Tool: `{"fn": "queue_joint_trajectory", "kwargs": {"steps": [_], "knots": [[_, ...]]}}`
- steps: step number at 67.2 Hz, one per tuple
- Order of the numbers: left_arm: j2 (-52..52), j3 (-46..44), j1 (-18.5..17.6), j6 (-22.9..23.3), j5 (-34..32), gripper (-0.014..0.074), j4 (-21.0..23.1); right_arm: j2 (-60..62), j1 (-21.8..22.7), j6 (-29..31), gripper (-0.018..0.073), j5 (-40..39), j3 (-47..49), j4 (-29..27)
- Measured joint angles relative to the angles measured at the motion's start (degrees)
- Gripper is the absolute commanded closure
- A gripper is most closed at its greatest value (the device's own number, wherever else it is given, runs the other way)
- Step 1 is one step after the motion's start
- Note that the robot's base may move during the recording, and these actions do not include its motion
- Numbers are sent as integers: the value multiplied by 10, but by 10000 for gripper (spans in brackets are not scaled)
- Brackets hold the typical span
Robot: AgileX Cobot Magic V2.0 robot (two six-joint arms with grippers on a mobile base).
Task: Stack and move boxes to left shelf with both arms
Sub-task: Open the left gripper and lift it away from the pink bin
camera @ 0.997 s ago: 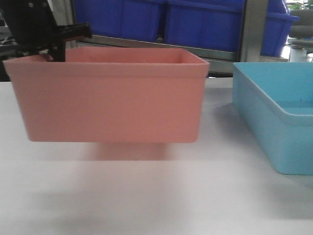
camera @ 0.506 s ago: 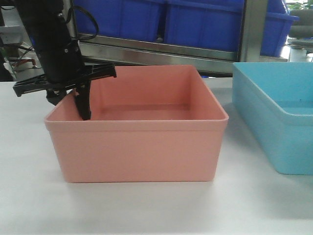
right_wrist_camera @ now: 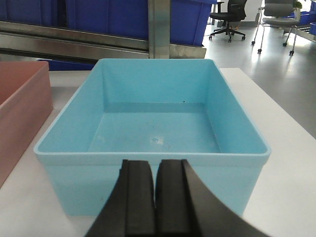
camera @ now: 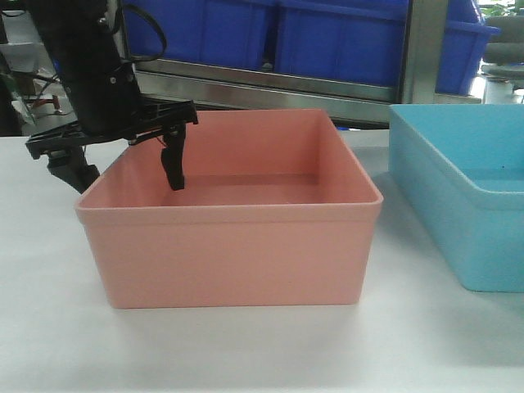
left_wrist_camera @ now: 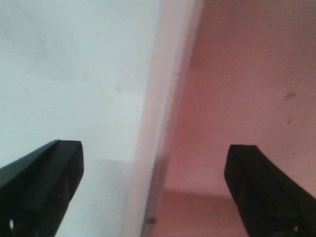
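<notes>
Salmon-pink box (camera: 229, 246) on desk (camera: 246, 352); left end effector (camera: 128, 180) spread astride its left wall, having just released it. Sky-blue box (right_wrist_camera: 148, 79) at right; right end effector (right_wrist_camera: 156, 197) clenched empty near it.

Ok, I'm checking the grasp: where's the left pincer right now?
Front view, left side: the left pincer is open astride the pink bin's left wall, one finger inside the bin, the other outside above the white table.

The pink bin (camera: 229, 246) is down and the left gripper's (camera: 128, 182) fingers (camera: 173, 164) have opened.
</notes>
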State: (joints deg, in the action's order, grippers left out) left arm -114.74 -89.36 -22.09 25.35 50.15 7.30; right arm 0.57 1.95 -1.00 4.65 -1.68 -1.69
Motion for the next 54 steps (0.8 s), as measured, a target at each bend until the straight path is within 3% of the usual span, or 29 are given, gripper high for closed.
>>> {"fn": "queue_joint_trajectory", "kwargs": {"steps": [11,28,43,54], "knots": [[47,-9,0,-26,6,197,-9,0,0,0,504,0,0,0],[178,24,0,-133,19,430,-80,0,0,0,504,0,0,0],[310,168,31,-143,-21,610,-106,0,0,0,504,0,0,0],[434,305,62,-143,-101,606,-116,0,0,0,504,0,0,0]]}}
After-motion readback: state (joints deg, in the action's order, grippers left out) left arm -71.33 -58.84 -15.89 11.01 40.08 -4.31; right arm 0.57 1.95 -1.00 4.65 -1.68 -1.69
